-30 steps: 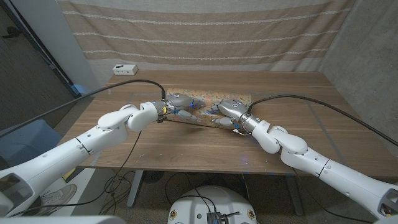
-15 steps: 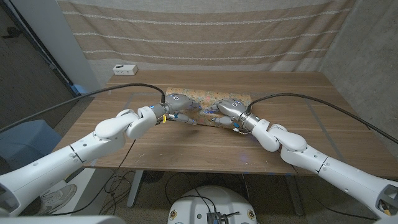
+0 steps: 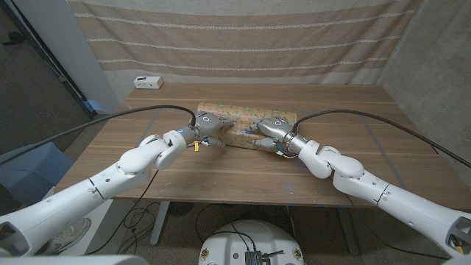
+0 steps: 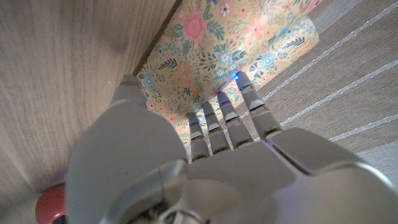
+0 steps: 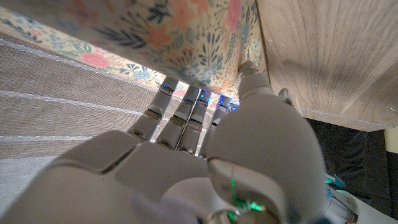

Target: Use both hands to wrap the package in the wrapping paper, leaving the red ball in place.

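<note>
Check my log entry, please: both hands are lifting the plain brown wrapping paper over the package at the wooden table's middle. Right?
Not quite: the wrapping paper is floral-patterned on yellow, not plain brown, as the left wrist view shows. The left hand and right hand are both at it, mid-table.

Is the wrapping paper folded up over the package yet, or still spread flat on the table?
Folded up: the wrapping paper stands raised as a long floral bundle, with the right hand gripping its near edge and the left hand moving along it, part open. Whether it closes on top, cannot tell.
</note>
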Robot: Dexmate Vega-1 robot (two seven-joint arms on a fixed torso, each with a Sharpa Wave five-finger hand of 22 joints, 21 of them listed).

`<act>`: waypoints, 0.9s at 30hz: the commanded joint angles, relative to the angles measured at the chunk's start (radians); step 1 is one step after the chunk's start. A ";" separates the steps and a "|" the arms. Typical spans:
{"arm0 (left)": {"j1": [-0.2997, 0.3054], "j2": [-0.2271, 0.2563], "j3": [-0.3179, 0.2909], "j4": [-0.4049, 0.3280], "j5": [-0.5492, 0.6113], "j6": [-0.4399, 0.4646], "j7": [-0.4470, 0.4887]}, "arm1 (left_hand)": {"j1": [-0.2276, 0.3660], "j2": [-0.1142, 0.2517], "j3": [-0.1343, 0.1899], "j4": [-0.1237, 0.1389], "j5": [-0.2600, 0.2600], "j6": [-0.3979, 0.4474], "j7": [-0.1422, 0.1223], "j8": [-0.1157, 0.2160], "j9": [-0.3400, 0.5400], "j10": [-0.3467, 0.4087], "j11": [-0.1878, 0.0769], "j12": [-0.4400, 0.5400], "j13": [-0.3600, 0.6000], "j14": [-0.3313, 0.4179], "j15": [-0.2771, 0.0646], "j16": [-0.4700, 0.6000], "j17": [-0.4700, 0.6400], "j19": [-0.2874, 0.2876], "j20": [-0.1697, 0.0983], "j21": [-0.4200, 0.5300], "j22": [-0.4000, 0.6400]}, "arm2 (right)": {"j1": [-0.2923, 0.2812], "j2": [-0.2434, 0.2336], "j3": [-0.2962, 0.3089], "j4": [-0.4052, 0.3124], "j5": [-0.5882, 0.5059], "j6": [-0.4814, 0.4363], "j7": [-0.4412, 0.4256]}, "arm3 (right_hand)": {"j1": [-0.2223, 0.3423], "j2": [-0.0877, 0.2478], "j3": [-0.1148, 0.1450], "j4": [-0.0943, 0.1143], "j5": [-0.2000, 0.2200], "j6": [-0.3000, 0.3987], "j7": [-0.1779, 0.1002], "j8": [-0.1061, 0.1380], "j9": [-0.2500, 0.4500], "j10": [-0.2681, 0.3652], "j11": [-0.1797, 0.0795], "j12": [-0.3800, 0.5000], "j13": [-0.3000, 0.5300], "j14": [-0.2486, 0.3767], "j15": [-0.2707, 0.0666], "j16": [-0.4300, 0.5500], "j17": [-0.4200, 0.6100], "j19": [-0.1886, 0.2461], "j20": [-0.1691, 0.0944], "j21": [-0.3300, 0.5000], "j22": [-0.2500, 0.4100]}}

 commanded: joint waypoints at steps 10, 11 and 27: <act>-0.111 -0.051 0.057 0.185 -0.152 -0.079 -0.004 | 0.082 0.088 0.054 -0.026 -0.011 0.036 0.029 0.015 0.002 0.051 -0.002 0.012 -0.006 0.054 -0.067 0.002 -0.002 0.057 -0.055 0.028 0.001 | 0.038 0.018 -0.031 0.052 -0.004 -0.019 0.149 | -0.005 -0.035 -0.065 0.025 0.016 -0.352 -0.036 -0.031 0.010 -0.274 -0.010 -0.108 0.087 -0.101 -0.039 -0.044 0.022 -0.053 -0.011 -0.005 0.004; -0.117 -0.054 0.062 0.191 -0.152 -0.083 -0.003 | 0.083 0.091 0.055 -0.026 -0.013 0.040 0.029 0.016 0.002 0.056 -0.004 0.013 -0.007 0.057 -0.069 0.002 -0.002 0.057 -0.057 0.028 0.001 | 0.026 0.022 -0.028 0.055 -0.004 -0.026 0.117 | -0.012 -0.039 -0.075 0.029 0.019 -0.412 -0.033 -0.031 0.009 -0.318 -0.009 -0.117 0.086 -0.114 -0.033 -0.048 0.022 -0.057 -0.006 -0.006 0.003; -0.153 -0.062 0.075 0.230 -0.241 -0.104 -0.013 | 0.094 0.103 0.062 -0.034 -0.034 0.066 0.031 0.022 0.002 0.086 -0.015 0.018 -0.013 0.090 -0.091 0.001 -0.006 0.080 -0.076 0.042 0.002 | 0.018 0.054 -0.042 0.122 -0.007 -0.047 -0.041 | 0.160 0.066 -0.006 -0.019 0.054 -0.079 0.013 0.100 0.001 0.037 -0.007 0.020 0.065 0.323 -0.094 0.113 0.044 0.157 -0.038 0.113 0.009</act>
